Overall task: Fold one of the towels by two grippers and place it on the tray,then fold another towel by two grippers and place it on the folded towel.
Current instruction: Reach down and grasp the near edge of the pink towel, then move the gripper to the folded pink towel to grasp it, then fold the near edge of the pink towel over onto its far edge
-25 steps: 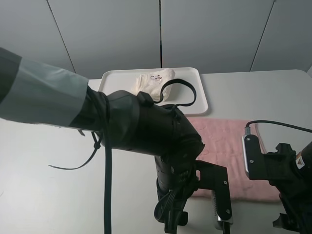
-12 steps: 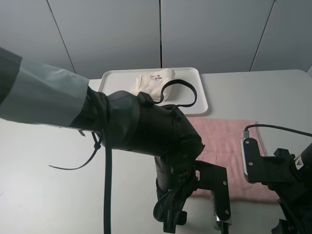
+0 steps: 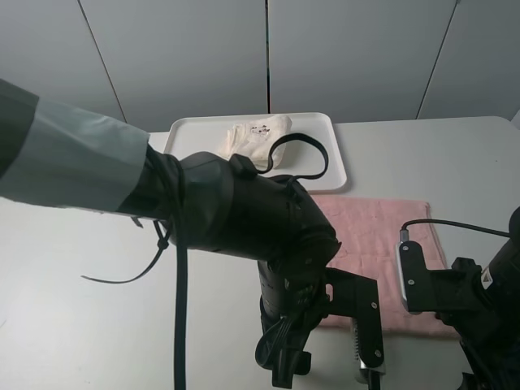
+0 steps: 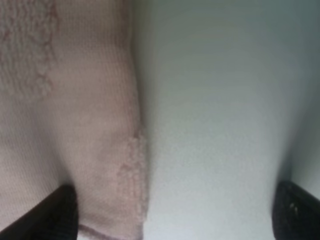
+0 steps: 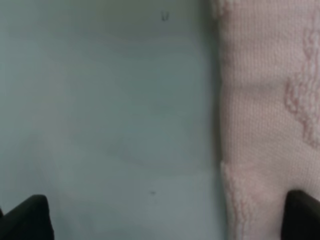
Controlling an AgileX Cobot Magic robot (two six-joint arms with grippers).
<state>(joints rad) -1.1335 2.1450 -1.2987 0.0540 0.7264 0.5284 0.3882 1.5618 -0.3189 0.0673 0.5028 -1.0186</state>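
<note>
The cream towel (image 3: 256,138) already lies bunched in the tray (image 3: 183,130) at the far edge of the tabletop (image 3: 65,284), so the job in hand is the pink towel (image 3: 378,236), spread flat just in front of the tray toward the tabletop's near right corner. The left pincer (image 4: 175,212) has its fingers wide apart astride the towel's near left hem, one finger over cloth and the other over bare tabletop. The right pincer (image 5: 162,217) stands likewise apart across the near right hem, and neither holds anything. The terry looks light, soft and limp, likely to sag and drape once raised, so each pincer should probably pinch a near corner a little inside the hem, and both should lift evenly together so the fold lands square
</note>
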